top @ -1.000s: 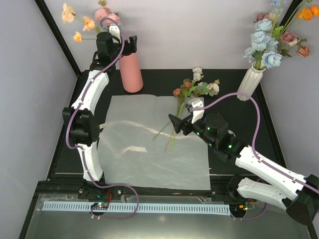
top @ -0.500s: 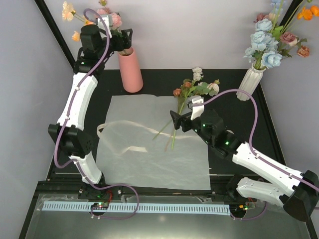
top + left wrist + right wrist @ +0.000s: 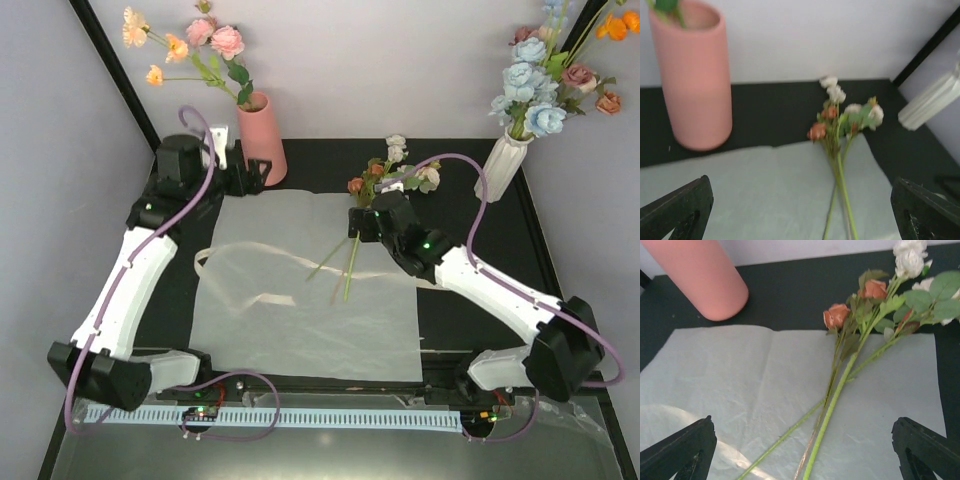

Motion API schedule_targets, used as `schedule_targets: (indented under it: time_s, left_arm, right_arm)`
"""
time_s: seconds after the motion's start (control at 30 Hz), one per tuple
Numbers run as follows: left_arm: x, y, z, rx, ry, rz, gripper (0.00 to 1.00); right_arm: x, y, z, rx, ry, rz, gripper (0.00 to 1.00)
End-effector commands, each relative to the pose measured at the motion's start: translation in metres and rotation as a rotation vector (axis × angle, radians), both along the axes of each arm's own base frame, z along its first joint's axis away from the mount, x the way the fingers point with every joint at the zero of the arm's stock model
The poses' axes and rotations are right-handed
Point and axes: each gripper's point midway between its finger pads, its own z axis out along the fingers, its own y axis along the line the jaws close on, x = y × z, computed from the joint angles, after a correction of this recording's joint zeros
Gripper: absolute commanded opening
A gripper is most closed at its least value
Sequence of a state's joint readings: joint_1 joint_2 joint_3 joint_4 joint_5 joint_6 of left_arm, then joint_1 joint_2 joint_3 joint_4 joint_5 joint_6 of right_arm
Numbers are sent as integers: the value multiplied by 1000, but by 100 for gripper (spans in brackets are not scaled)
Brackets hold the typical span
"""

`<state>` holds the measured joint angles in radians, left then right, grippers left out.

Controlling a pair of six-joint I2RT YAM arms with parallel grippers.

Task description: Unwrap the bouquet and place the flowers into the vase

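My left claw (image 3: pixel 252 176) gapes wide and empty well in front of the salmon-pink cylinder vase (image 3: pixel 262 140), which stands at the back left of the black tabletop (image 3: pixel 470 240) with pink and peach blooms (image 3: pixel 215 40) in it. My right claw (image 3: pixel 356 222), also spread wide and holding nothing, hovers over the other green-stemmed flowers (image 3: pixel 385 180), which lie across the flattened cream-white paper sheet (image 3: pixel 300 320).
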<state>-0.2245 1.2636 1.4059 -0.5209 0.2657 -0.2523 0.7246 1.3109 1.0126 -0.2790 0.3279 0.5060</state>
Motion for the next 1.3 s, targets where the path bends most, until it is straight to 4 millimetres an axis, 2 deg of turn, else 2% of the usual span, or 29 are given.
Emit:
schedule_targets:
  time_s: [0.0, 0.13, 0.2, 0.33, 0.37, 0.47, 0.63, 0.77, 0.93, 1.1, 1.27]
  left_arm:
    - [-42, 3, -35, 33, 71, -28, 99]
    - [-66, 0, -81, 27, 130, -65, 99]
    - [-77, -1, -111, 31, 194, -82, 99]
    - [-96, -2, -152, 53, 269, -121, 99]
    - [-99, 0, -162, 59, 283, -118, 99]
    - [-107, 5, -185, 79, 335, -103, 99]
    - [-129, 17, -211, 113, 479, -53, 99]
    - [-140, 20, -222, 118, 514, -34, 99]
    - [-139, 13, -214, 90, 468, -57, 99]
    - [-139, 11, -212, 89, 459, -69, 99]
    - [-137, 11, -211, 88, 455, -67, 99]
  right_arm:
    - [6, 4, -11, 24, 95, -18, 96]
    - [17, 10, -23, 9, 156, -42, 92]
    - [25, 12, -28, -2, 189, -61, 91]
    - [43, 22, -43, -26, 246, -73, 90]
    - [49, 25, -52, -38, 268, -77, 89]
    - [67, 30, -66, -44, 313, -88, 88]
    - [92, 39, -95, -61, 388, -104, 85]
    - [109, 36, -121, -90, 452, -126, 83]
    - [127, 25, -146, -107, 496, -158, 77]
    - [136, 29, -161, -128, 520, -132, 70]
    - [138, 29, -170, -141, 536, -136, 68]
